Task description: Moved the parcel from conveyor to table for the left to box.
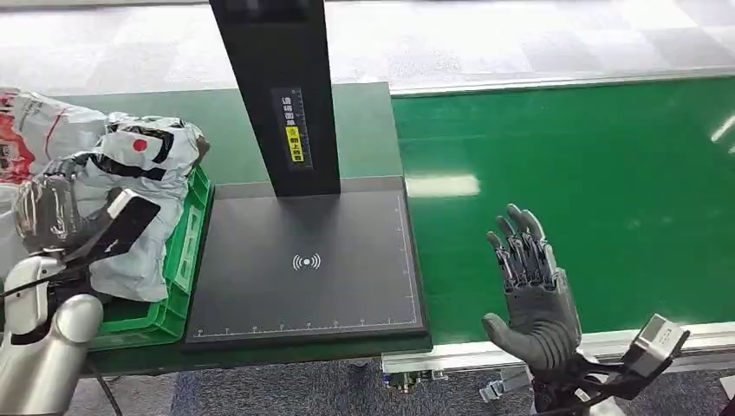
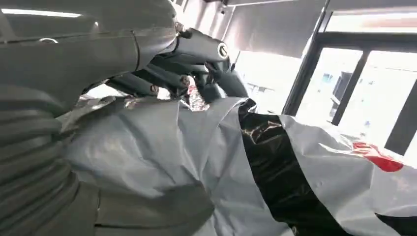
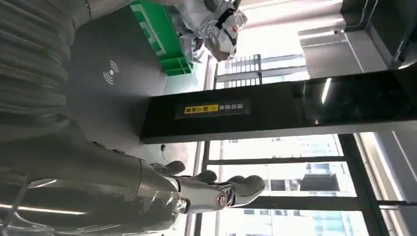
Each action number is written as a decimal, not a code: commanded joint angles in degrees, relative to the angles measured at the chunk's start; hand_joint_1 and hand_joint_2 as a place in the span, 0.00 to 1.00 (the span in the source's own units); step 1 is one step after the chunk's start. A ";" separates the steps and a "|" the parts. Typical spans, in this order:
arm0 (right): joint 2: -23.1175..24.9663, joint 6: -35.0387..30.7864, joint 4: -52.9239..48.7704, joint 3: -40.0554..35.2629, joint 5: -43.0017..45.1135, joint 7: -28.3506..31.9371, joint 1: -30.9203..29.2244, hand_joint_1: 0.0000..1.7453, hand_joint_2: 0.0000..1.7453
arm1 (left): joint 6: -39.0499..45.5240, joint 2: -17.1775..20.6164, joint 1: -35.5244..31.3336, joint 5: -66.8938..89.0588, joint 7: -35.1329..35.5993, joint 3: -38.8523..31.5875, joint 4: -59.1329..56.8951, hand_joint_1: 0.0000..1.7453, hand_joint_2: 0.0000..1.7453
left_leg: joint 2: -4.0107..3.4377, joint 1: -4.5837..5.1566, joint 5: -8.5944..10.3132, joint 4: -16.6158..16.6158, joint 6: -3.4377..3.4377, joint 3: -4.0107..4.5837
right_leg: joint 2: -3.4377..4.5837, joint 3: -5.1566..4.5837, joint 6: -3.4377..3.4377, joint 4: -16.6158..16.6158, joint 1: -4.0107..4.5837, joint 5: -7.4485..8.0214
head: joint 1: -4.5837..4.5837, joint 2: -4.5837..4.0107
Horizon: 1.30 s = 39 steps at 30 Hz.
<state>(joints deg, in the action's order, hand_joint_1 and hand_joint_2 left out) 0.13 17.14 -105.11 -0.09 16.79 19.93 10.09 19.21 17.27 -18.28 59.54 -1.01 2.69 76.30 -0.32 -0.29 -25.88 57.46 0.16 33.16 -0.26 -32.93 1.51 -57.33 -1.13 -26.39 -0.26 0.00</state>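
Parcel (image 1: 139, 186): crumpled grey-white poly bag with black bands and a red mark, at left of the head view, lying over the green box (image 1: 186, 251). Left hand (image 2: 196, 69) grips its top edge. Right hand (image 1: 529, 286) empty, fingers spread, over the green conveyor (image 1: 589, 173) at lower right.

- The right hand (image 3: 216, 189) enters from the left edge and reaches the lower middle of the frame, fingers extended with nothing in them.
- A dark grey scan pad (image 3: 105, 91) with a white wireless symbol (image 3: 111, 72) fills the left-centre.
- A black column (image 3: 295, 108) bearing a yellow label (image 3: 201, 109) crosses the middle.
- A green crate (image 3: 164, 37) sits at upper centre, with a silver-white parcel (image 3: 216, 22) on it.
- Bright windows (image 3: 280, 169) occupy the lower right.
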 commanded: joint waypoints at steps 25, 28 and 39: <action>2.37 -4.21 -2.09 0.23 -2.59 -0.11 3.30 0.00 1.00 | 20.79 -25.27 19.45 -9.83 -35.84 -13.47 45.21 0.00 1.00 | -0.12 -0.02 -0.21 -0.06 0.06 -0.19 | 0.14 0.25 -0.05 0.22 0.02 -0.07 | -0.02 0.00; 2.29 -7.21 -2.42 0.58 -4.53 0.73 3.15 0.00 1.00 | 20.79 -22.88 20.35 -11.72 -32.78 -4.01 42.46 0.00 1.00 | -0.01 0.07 -0.20 -0.09 0.04 -0.22 | 0.03 0.27 -0.09 0.16 -0.07 -0.09 | 0.02 0.00; 2.88 -15.06 6.49 -7.03 -19.58 -1.99 -2.48 0.00 1.00 | -10.99 -18.33 20.47 -45.74 -11.44 22.02 27.75 0.00 1.00 | -0.08 0.00 -0.07 -0.27 -0.03 -0.44 | 0.10 0.47 -0.10 0.38 0.11 0.05 | 0.00 0.00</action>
<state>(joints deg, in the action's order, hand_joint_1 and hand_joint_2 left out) 2.51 4.11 -107.60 -0.26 1.87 19.45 12.01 23.41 0.15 1.50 29.75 -17.63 11.22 117.15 -0.35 -0.25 -26.01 57.45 0.13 33.04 -0.24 -32.79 1.49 -57.29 -1.11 -26.44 -0.26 0.00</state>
